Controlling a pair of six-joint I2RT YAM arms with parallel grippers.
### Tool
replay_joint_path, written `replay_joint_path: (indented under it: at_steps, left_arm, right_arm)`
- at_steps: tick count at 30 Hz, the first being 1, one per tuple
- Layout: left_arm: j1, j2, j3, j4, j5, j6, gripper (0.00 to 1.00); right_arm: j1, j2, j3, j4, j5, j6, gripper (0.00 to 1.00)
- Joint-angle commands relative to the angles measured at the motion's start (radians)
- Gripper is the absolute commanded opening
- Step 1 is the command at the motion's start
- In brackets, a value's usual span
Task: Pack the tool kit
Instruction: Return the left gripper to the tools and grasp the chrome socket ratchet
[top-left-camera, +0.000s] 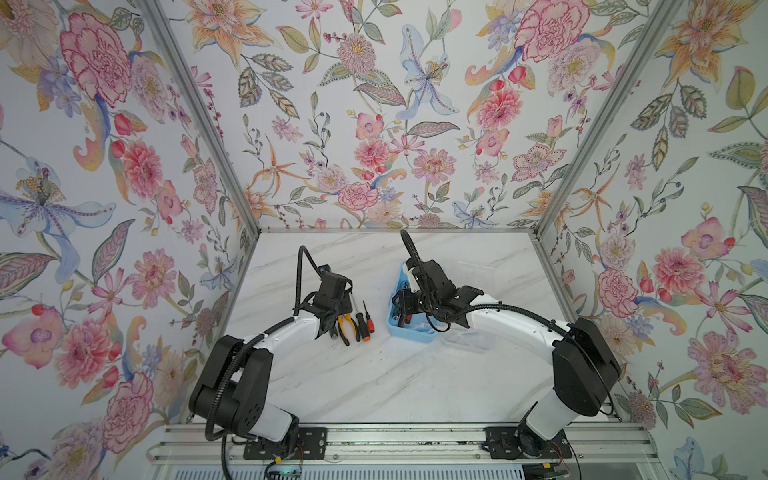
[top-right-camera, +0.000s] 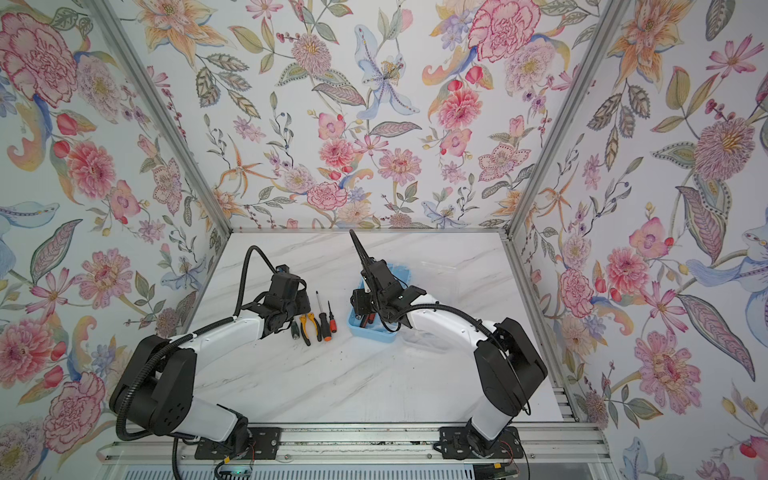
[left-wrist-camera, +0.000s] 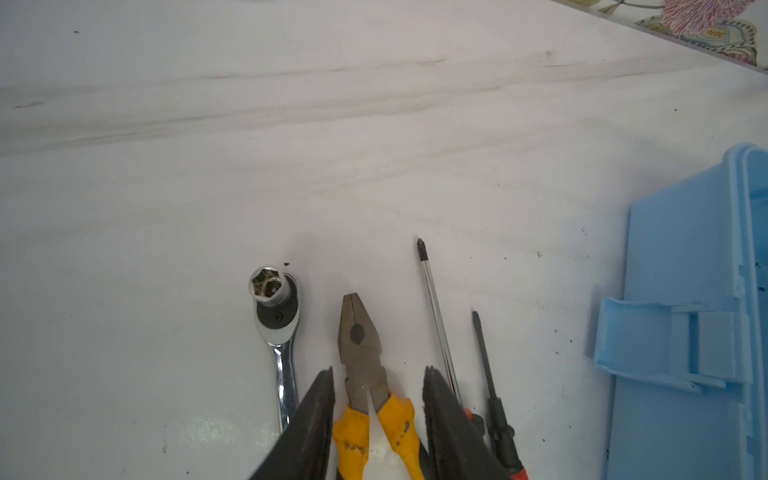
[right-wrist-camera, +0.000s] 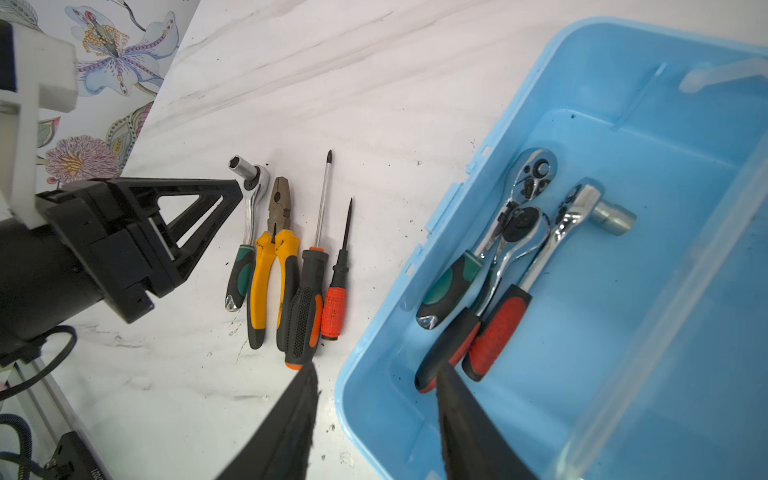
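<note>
Left gripper (left-wrist-camera: 379, 370), parted and empty, hovers short of the pliers (left-wrist-camera: 360, 353) at three o'clock of the ratchet (left-wrist-camera: 277, 320); closing squarely across both handles looks wise (right gripper (right-wrist-camera: 377, 372) gapes empty).

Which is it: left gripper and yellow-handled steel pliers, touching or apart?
Apart. The right wrist view shows a plain gap between left gripper and pliers.

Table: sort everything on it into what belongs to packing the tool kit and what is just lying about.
For the job:
blue box
three ratchets already in it
loose ratchet
pliers
long screwdriver
small screwdriver

Just lying about:
dark specks on the table
</note>
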Motion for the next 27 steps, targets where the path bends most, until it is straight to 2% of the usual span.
replay_joint_path:
  at_steps: [1,13,27]
  left_arm:
    - [0.03,0.014,-0.026,-0.027,-0.025,-0.013,0.39]
    - [0.057,0.149,-0.04,0.022,0.019,-0.04,0.37]
    - [0.079,0.192,-0.037,0.032,0.015,-0.028,0.35]
  right_arm:
    - [-0.005,0.024,0.043,0.012,-0.034,0.005,0.48]
    - [-0.023,0.052,0.053,-0.002,-0.053,0.018,0.48]
    - [-0.032,0.083,0.089,-0.022,-0.069,0.013,0.48]
